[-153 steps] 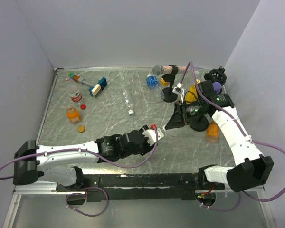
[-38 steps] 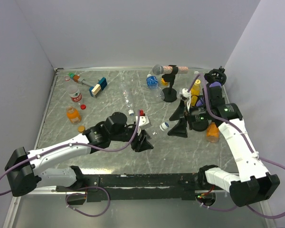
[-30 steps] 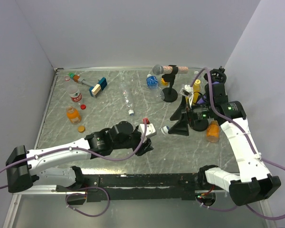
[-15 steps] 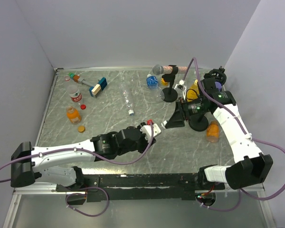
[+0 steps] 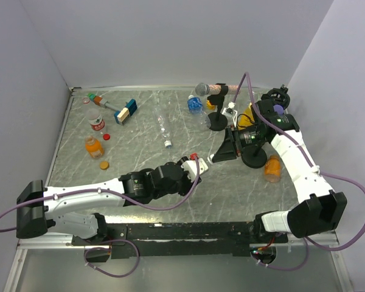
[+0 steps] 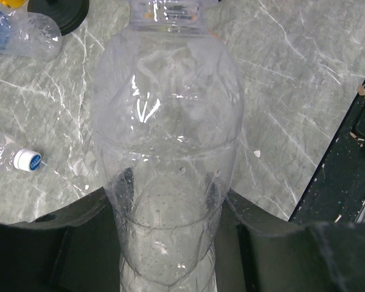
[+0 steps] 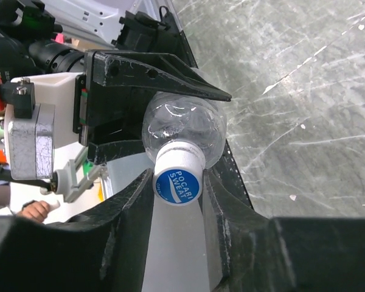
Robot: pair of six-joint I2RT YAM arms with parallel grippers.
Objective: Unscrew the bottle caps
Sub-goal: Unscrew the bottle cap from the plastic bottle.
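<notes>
My left gripper (image 6: 170, 210) is shut on the body of a clear plastic bottle (image 6: 170, 140), whose neck points away from the camera. From above, that bottle (image 5: 205, 160) hangs over mid-table between both arms. The right gripper (image 7: 177, 184) is shut on its cap (image 7: 177, 181), white and ribbed with a blue printed top, with a finger (image 7: 132, 210) pressed to each side. In the top view the right gripper (image 5: 214, 157) meets the left gripper (image 5: 196, 163) end to end. Its threads are hidden.
A second clear bottle (image 5: 165, 132) with a white cap (image 6: 28, 159) lies behind. A microphone stand (image 5: 216, 121), yellow bottle (image 5: 249, 115) and orange bottle (image 5: 272, 168) crowd the right. At left are an orange bottle (image 5: 93, 146), loose orange cap (image 5: 104, 165), red cap (image 5: 106, 136) and blue-and-tan block (image 5: 126, 112).
The right gripper was open a second ago and has closed on the cap. The left arm carried the bottle up and right to meet it.
</notes>
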